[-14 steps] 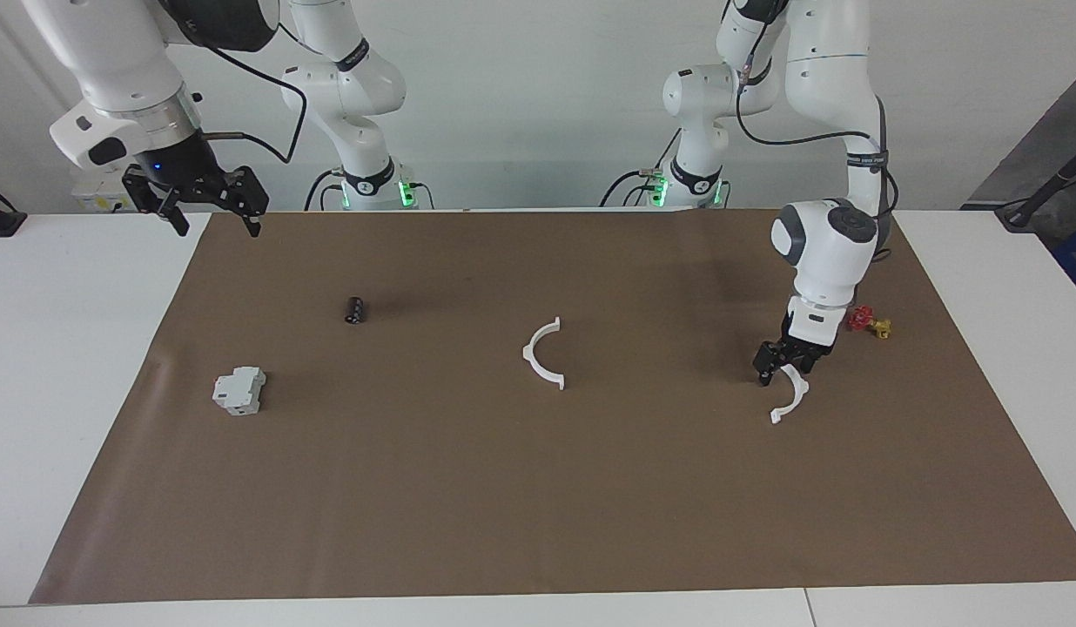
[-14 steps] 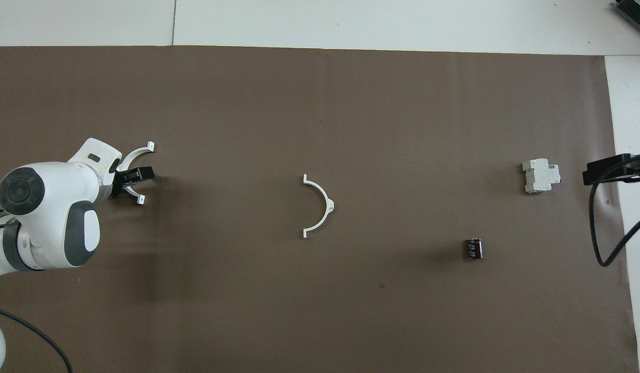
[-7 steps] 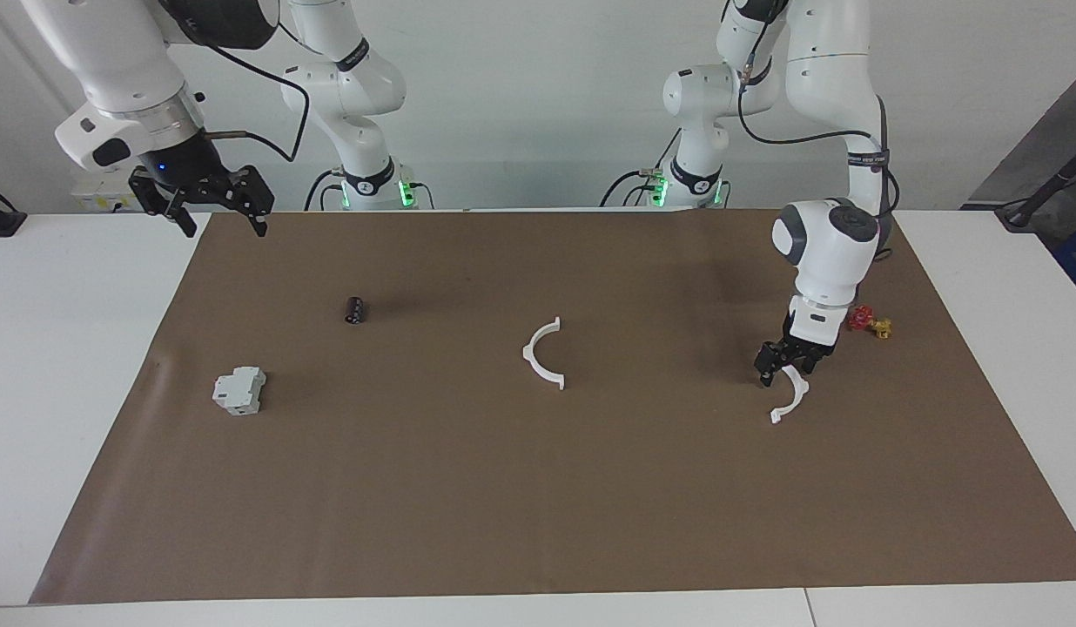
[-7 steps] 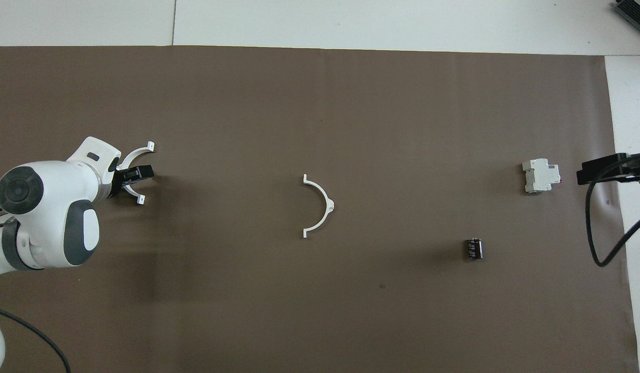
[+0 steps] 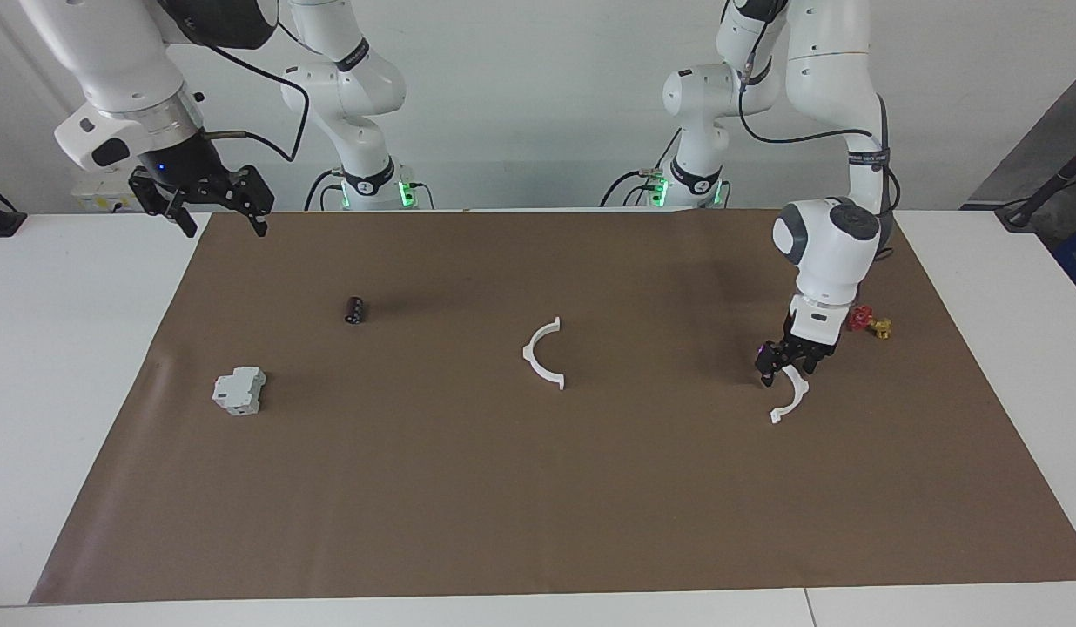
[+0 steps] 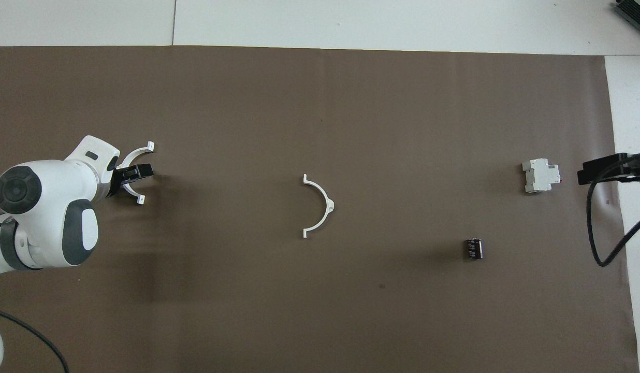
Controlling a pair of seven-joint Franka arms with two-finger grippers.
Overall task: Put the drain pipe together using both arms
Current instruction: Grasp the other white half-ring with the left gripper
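The drain pipe lies in two separate white half-rings on the brown mat [image 5: 538,522]. One half-ring [image 5: 528,357] [image 6: 328,202] rests alone at the mat's middle. The other half-ring [image 5: 797,396] [image 6: 135,152] lies toward the left arm's end. My left gripper [image 5: 785,374] [image 6: 136,173] is down at this arc's middle, open, with one finger on each side of it. My right gripper [image 5: 223,228] hangs open and raised over the mat's corner at the right arm's end, waiting with nothing in it.
A grey-white boxy block [image 5: 239,391] [image 6: 541,175] and a small black cylinder [image 5: 354,310] [image 6: 474,248] sit toward the right arm's end. A red-and-yellow valve [image 5: 869,322] lies beside the left arm's wrist, nearer to the robots than the held-over arc.
The right gripper shifted a little over the mat's corner. The left gripper stayed at the arc with hardly any motion; both half-rings lie where they were.
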